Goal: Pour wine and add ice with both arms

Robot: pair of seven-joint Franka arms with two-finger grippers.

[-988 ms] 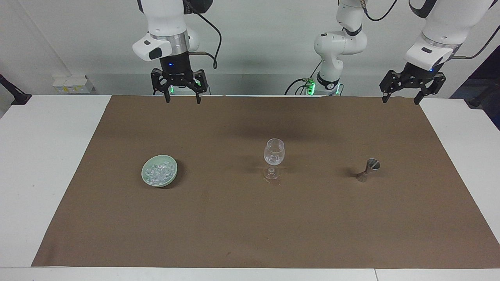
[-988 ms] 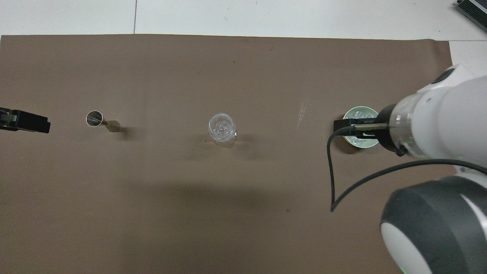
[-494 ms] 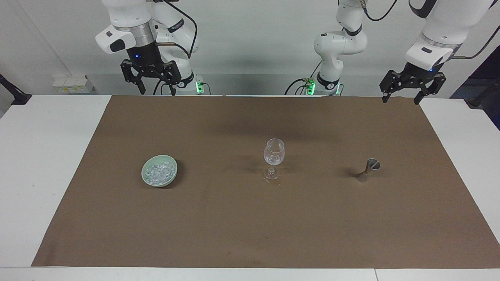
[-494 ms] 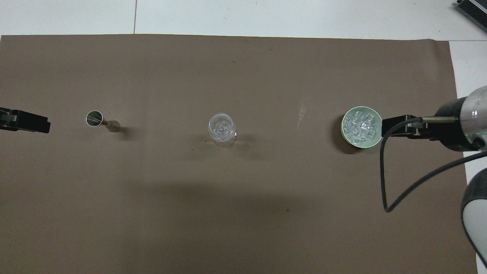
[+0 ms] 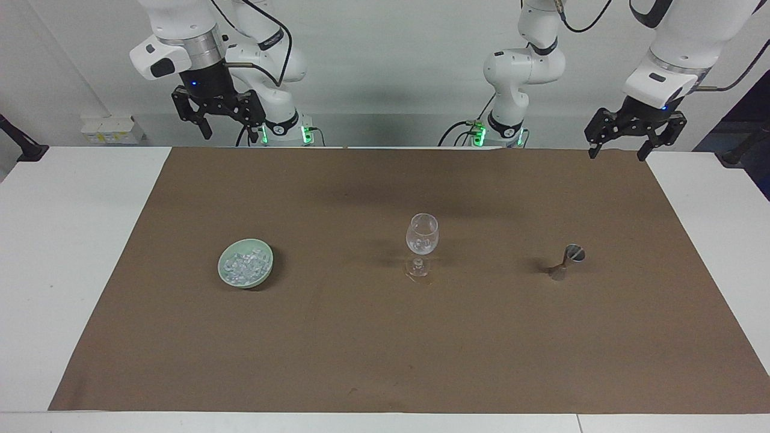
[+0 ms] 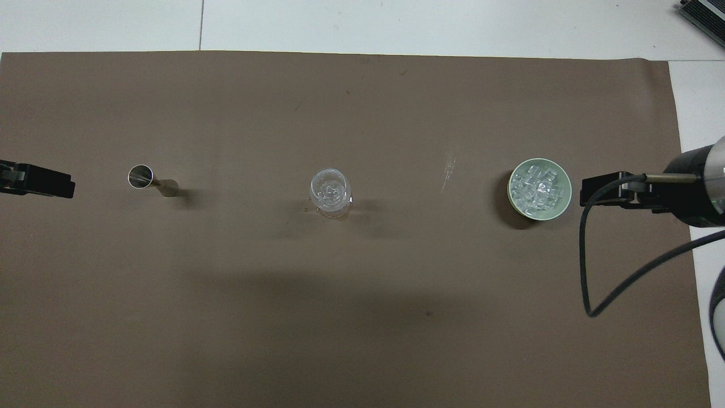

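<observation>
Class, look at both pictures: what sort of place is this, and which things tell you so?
Probably a robotics lab set up as a drinks bench: the left gripper and right gripper hang open above a brown mat holding a stemmed glass, a jigger and a bowl of ice.

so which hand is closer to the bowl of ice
Right. The right hand hangs open, raised at the robots' edge of the table on the same end as the bowl of ice. The left hand hangs open at the other end, nearer the metal jigger.
</observation>
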